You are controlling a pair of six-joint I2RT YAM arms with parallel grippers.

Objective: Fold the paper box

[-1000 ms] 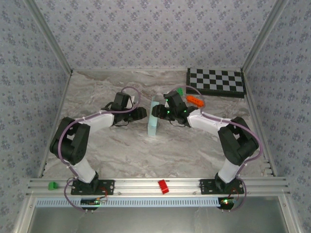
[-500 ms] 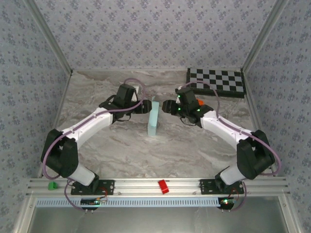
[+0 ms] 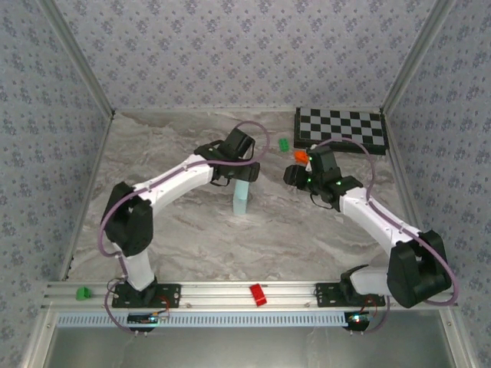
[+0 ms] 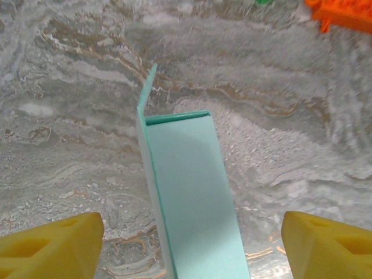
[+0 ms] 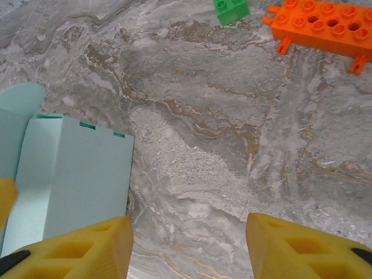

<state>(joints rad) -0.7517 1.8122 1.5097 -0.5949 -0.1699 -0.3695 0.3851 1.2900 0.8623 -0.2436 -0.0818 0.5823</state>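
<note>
We see the paper box (image 3: 241,201) sitting near the middle of the marbled bench (image 3: 176,230), one end flap sticking out. Our left gripper (image 4: 190,247) hangs over it, fingers spread wide on either side (clear of both walls). The right gripper (image 5: 189,250) is spread too, holding nothing, just right of the box, near an orange brick (image 5: 319,26).

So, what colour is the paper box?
The paper box is pale turquoise; clearest from the left wrist.
</note>
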